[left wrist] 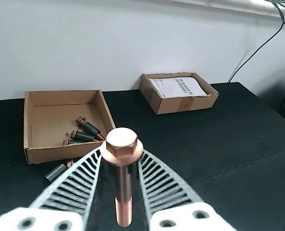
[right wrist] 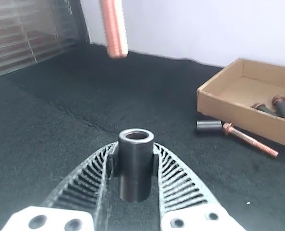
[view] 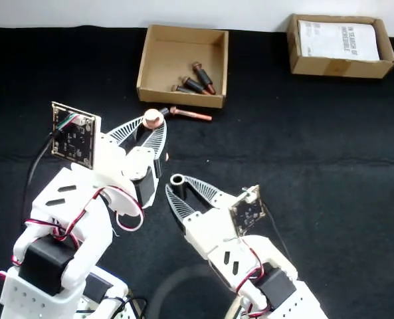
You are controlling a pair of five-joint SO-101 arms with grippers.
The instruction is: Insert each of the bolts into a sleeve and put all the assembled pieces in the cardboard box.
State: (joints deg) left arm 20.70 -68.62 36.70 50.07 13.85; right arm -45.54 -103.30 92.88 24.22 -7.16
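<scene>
Currently clamping copper bolt (left wrist: 124, 163) head-up in left gripper (left wrist: 120, 155) and pinching dark sleeve (right wrist: 135, 166) upright, bore open, in right gripper (right wrist: 135, 150), not yet mated, apparently for dropping shank into bore; leaving loose bolt (right wrist: 250, 140) and loose sleeve (right wrist: 209, 126) just outside cardboard box (view: 143, 66) holding assembled pieces (view: 195, 82).

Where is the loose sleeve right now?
In the right wrist view the loose sleeve lies on its side on the table, just outside the arm-side wall of the cardboard box, next to the head of the loose bolt.
</scene>
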